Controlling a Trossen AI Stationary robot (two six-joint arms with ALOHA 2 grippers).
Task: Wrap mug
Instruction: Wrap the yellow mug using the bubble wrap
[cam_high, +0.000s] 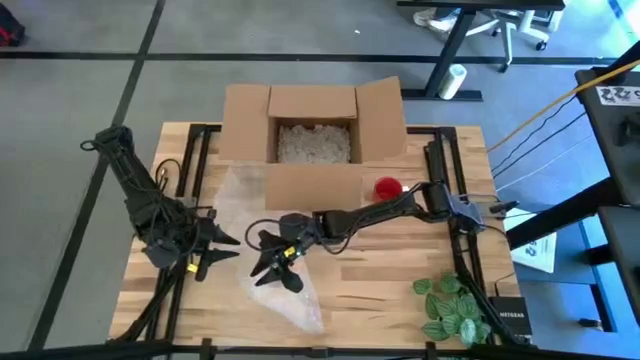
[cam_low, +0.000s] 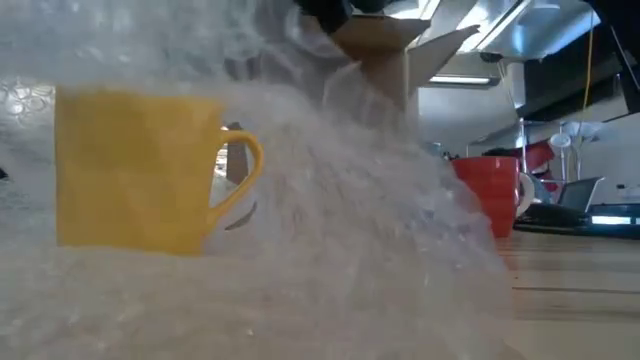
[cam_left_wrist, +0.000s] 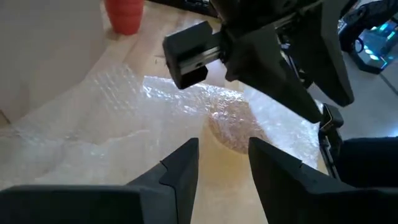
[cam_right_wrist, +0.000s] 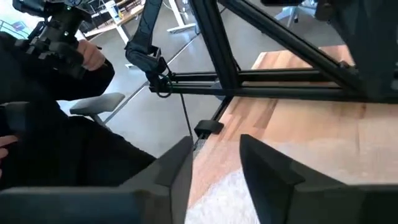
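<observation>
High view: the right gripper (cam_high: 277, 262) is hovering over the bubble wrap (cam_high: 290, 295), fingers spread wide; the left gripper (cam_high: 218, 245) is waiting at its 9 o'clock, fingers parted, holding nothing.

Low view: the yellow mug (cam_low: 140, 170) is sitting upright behind a raised fold of wrap; a red mug (cam_low: 487, 195) is standing at 3 o'clock.

Left wrist view: the wrap is bunching over the mug. Judging: folding is under way; next, pulling the loose sheet across.

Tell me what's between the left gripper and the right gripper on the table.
In the high view, only bubble wrap lies between the left gripper and the right gripper. In the left wrist view, both grippers' fingers stand apart.
</observation>
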